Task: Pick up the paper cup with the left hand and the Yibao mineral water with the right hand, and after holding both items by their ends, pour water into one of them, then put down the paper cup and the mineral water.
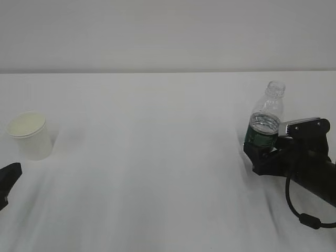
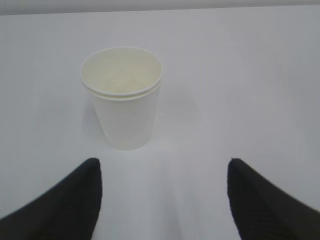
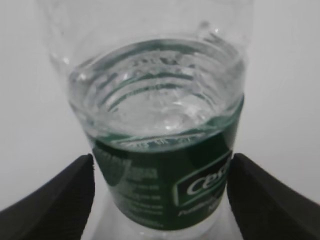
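Note:
The paper cup (image 1: 30,135) stands upright at the left of the table, white with a pale inside. In the left wrist view the paper cup (image 2: 125,105) is ahead of my left gripper (image 2: 165,167), which is open, empty and well short of it. Only a black tip of the left gripper (image 1: 8,176) shows at the exterior view's left edge. The Yibao mineral water (image 1: 265,118), uncapped and about half full, stands upright at the right. My right gripper (image 1: 258,151) is open around its green label (image 3: 165,180), fingers (image 3: 60,200) close against both sides.
The white table (image 1: 157,157) runs back to a pale wall. Between cup and bottle lies a wide stretch of bare tabletop. A black cable (image 1: 299,210) loops under the right arm near the front right corner.

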